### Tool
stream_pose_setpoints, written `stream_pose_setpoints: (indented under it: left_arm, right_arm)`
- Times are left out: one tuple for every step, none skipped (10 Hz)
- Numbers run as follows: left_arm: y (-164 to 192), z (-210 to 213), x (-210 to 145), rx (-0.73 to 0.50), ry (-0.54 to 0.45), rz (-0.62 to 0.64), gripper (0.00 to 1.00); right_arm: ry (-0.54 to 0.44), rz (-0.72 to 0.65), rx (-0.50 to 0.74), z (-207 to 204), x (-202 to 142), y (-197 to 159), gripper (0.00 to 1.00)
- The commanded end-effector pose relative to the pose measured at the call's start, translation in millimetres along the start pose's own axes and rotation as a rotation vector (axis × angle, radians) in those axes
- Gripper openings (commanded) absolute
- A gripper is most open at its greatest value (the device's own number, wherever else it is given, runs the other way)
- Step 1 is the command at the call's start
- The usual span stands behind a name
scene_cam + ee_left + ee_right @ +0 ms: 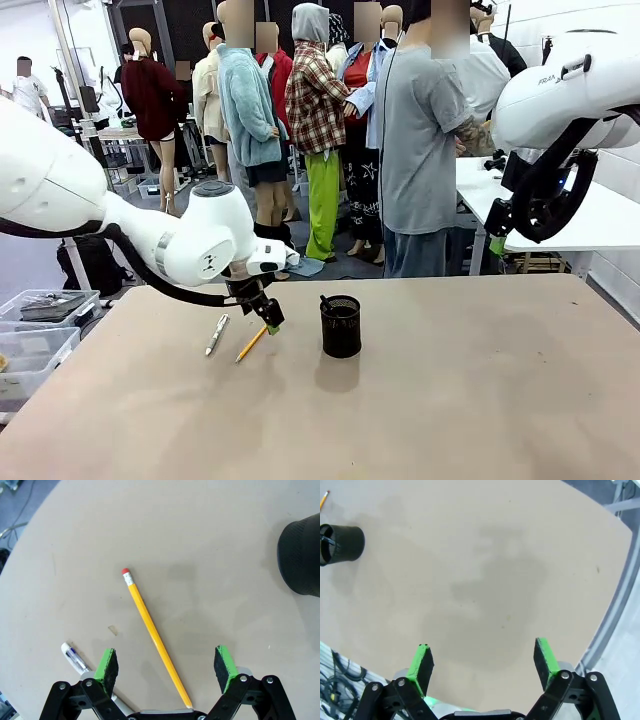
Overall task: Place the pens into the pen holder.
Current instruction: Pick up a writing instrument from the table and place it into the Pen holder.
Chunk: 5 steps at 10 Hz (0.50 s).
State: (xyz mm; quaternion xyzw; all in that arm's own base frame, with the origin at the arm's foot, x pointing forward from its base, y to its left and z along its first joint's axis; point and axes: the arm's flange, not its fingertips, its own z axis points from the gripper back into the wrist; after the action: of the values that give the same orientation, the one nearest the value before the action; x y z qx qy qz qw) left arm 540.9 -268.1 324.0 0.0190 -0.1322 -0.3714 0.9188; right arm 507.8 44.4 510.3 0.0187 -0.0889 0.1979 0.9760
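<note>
As jaws gape, left gripper (165, 654) hangs over pencil (145, 616).

left arm (50, 180): white rounded shells, grey-capped joint, black cable (165, 288) looping beneath
right arm (560, 95): white casing, small dark lettering, black curved bracket
left gripper (167, 662): black linkage, silver screws, green pads (106, 666)
right gripper (485, 660): same black linkage, silver screws, green pads
</note>
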Motion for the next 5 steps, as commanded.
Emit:
stream_pose_setpoints:
  left_arm:
    - [1,-8,14,0.019,0.046,0.017,1.00]
    - [5,-15,15,0.005,0.068,0.023,1.00]
    - [10,-24,18,-0.010,0.082,0.039,1.00]
    - [13,-29,18,-0.030,0.094,0.049,1.00]
    - [14,-31,19,-0.035,0.108,0.054,1.00]
  right_arm:
    - [0.005,0.000,-0.015,0,0,0,1.00]
    - [0.005,0.000,-0.015,0,0,0,1.00]
    - [0.005,0.000,-0.015,0,0,0,1.00]
    - [0.005,0.000,-0.015,0,0,0,1.00]
    - [0.005,0.000,-0.015,0,0,0,1.00]
